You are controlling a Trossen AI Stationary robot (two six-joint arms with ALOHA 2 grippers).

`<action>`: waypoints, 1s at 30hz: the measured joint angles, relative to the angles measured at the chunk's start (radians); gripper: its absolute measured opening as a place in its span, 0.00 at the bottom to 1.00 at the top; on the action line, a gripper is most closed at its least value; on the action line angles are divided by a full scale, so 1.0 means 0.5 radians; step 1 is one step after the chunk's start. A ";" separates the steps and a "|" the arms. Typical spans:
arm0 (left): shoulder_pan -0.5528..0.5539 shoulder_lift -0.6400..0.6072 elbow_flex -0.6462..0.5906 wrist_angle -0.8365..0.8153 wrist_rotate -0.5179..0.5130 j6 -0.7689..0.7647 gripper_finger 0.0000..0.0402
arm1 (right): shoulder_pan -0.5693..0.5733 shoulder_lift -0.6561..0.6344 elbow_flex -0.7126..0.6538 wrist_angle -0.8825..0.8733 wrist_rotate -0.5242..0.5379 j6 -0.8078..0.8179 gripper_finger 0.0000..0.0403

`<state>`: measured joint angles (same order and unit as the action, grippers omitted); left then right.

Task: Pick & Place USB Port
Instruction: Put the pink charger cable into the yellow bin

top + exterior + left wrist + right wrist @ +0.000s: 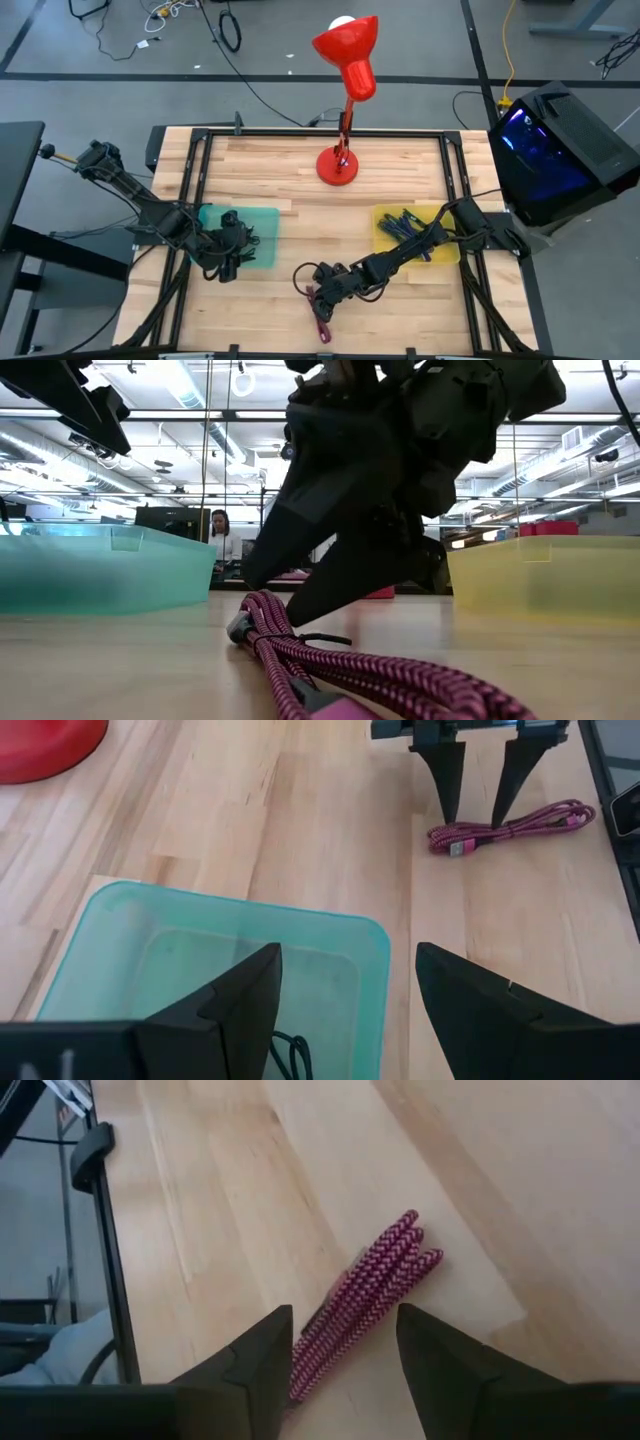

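Right gripper (477,808): 2 fingers parted, poised over the bundled pink USB cable (510,825) on the table (400,170); nothing held. Left gripper (229,262): partly open, empty, above the teal bin (215,935). Cable plug partly obscured.

I find no words, brand marks or numbers I can read anywhere around me. Pale strokes show on my left wrist housing (60,1065), perhaps part of a letter, but they are cut off at the edge and I cannot make them out. Both bins and the lamp carry nothing legible.
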<state>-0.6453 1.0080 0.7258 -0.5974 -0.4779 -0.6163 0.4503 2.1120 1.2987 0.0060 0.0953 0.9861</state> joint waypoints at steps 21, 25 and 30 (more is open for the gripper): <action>0.000 0.001 0.000 0.003 0.000 0.000 0.59 | -0.069 0.089 0.007 0.140 -0.014 -0.073 0.04; 0.000 0.001 0.000 0.005 0.000 0.000 0.59 | -0.114 0.086 0.007 0.130 -0.094 -0.177 0.02; 0.000 0.001 0.000 0.006 0.000 -0.001 0.59 | -0.232 0.066 0.004 0.106 -0.202 -0.328 0.01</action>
<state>-0.6453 1.0084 0.7258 -0.5945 -0.4778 -0.6167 0.3342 2.1451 1.3006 0.0591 -0.0059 0.8222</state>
